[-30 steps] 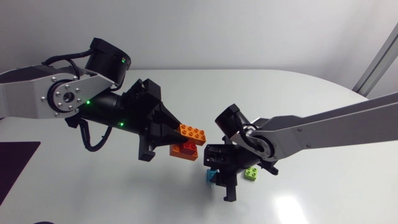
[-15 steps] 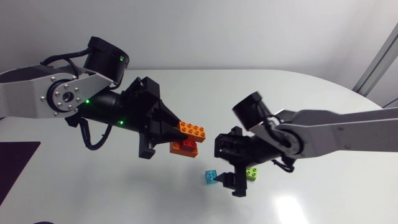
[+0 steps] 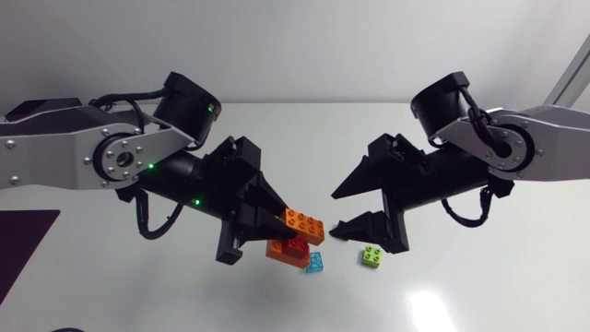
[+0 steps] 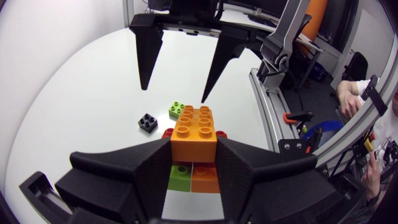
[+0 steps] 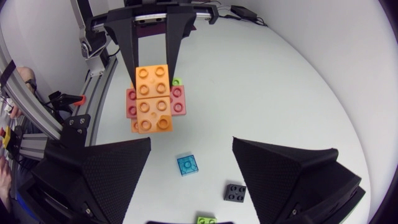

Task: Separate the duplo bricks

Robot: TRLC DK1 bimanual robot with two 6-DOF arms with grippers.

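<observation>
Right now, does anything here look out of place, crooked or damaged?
Nothing stands out. The left gripper holds the joined brick stack; the blue brick, green brick and black brick lie flat on the table. The right gripper is open.

Head overhead; 2 wrist views face-to-face, sharing brick stack (image 4: 194, 127).

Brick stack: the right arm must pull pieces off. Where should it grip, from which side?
Probably the ends of the red brick, which jut out beside the orange brick clamped by the left gripper; the open right gripper can come head-on from the free end.
</observation>
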